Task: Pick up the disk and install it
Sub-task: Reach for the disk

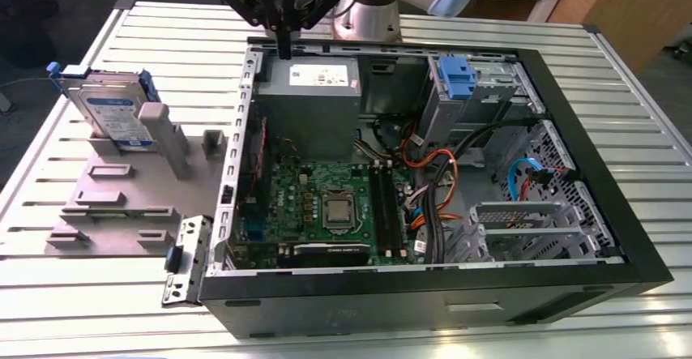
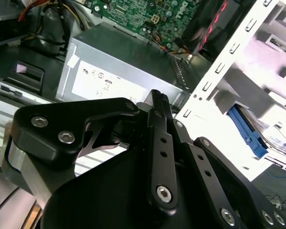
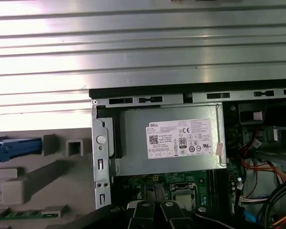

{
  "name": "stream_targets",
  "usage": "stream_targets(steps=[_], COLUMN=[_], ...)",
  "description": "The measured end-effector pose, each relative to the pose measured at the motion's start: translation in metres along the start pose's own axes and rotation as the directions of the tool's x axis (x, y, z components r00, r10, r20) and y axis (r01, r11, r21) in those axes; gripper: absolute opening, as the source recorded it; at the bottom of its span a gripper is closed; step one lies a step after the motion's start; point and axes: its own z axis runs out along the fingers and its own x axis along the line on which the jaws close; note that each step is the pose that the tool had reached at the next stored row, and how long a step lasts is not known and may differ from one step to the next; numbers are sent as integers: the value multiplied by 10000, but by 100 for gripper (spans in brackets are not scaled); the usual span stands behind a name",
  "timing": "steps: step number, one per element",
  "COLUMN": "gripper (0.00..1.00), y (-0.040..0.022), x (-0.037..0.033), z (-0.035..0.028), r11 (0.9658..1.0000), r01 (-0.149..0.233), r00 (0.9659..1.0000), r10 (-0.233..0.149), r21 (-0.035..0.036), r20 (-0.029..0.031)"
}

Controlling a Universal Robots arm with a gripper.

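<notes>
The disk (image 1: 110, 109), a silver-grey drive with a white-and-blue label in a blue bracket, stands on edge in a grey fixture (image 1: 119, 205) at the exterior view's left. Its blue bracket also shows in both wrist views (image 2: 246, 131) (image 3: 14, 147). My gripper (image 1: 284, 49) hangs over the back rim of the open computer case (image 1: 605, 213), beside the grey power-supply box (image 1: 308, 91), well apart from the disk. Its black fingers (image 2: 156, 102) are shut together with nothing between them. Those fingers (image 3: 145, 210) point toward the motherboard in the first wrist view.
Inside the case lie a green motherboard (image 1: 324, 205), orange and black cables (image 1: 433, 164) and a drive bay with a blue carrier (image 1: 455, 79). A removed metal bracket (image 1: 184, 258) lies by the case's front corner. Everything rests on a slatted metal table (image 1: 65, 310).
</notes>
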Motion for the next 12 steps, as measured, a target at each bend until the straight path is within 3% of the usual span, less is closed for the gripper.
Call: stream_targets(steps=[12], gripper=[11], y=[-17], x=[221], z=[7], r11=[10000], r01=[1], r00=[10000], r10=[-1], r21=[0], r20=[0])
